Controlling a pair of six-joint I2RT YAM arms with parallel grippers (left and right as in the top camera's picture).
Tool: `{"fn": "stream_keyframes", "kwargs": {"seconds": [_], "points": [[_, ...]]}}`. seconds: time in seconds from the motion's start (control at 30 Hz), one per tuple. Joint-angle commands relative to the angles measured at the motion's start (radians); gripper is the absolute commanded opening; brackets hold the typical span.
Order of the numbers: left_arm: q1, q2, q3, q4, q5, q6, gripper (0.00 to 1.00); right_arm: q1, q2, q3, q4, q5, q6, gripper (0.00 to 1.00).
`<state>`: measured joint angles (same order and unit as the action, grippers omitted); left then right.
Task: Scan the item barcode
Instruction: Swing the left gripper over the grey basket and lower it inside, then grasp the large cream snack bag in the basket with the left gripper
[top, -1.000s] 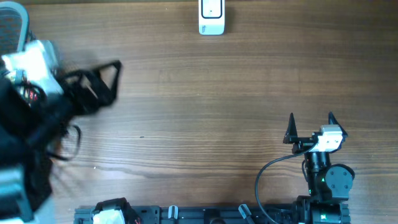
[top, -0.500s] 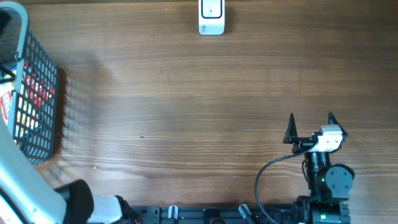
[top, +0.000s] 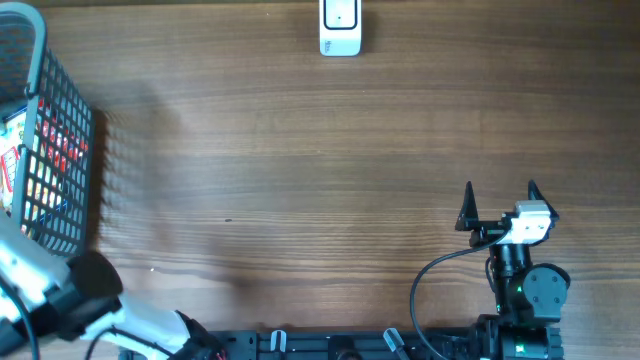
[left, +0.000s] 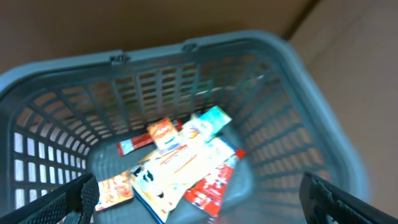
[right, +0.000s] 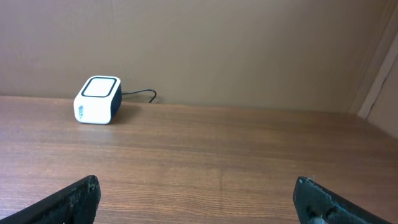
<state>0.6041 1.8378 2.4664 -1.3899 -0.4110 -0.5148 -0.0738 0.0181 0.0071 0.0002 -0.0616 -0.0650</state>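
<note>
A grey mesh basket stands at the table's left edge. Several bright snack packets lie in a heap on its floor; no barcode is readable. In the left wrist view my left gripper hangs open above the basket's inside, its fingertips spread wide with nothing between them. The white barcode scanner sits at the far edge of the table, also seen in the right wrist view as a small white box. My right gripper rests open and empty near the front right.
The basket rim rings the packets on all sides. Part of my left arm shows at the front left corner. A black cable loops beside the right arm's base. A brown wall stands behind the scanner.
My left arm has swung off the table's left part toward the front left corner, uncovering the basket. Its camera now looks down into the basket. The right arm has not moved.
</note>
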Motion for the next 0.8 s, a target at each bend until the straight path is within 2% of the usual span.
{"fn": "stream_keyframes", "kwargs": {"seconds": [0.0,0.33,0.57,0.77], "points": [[0.034,0.107,-0.008,-0.006,0.018,-0.013,1.00,-0.005,-0.011,-0.002,0.002,0.010,0.015,1.00],[0.053,0.327,-0.008,-0.010,0.060,-0.010,1.00,-0.005,-0.011,-0.002,0.002,0.010,0.015,1.00],[0.058,0.450,-0.008,-0.052,0.100,0.143,1.00,-0.005,-0.011,-0.002,0.002,0.010,0.015,1.00],[0.080,0.518,-0.009,-0.136,0.101,0.180,1.00,-0.005,-0.011,-0.002,0.002,0.010,0.015,1.00]]}}
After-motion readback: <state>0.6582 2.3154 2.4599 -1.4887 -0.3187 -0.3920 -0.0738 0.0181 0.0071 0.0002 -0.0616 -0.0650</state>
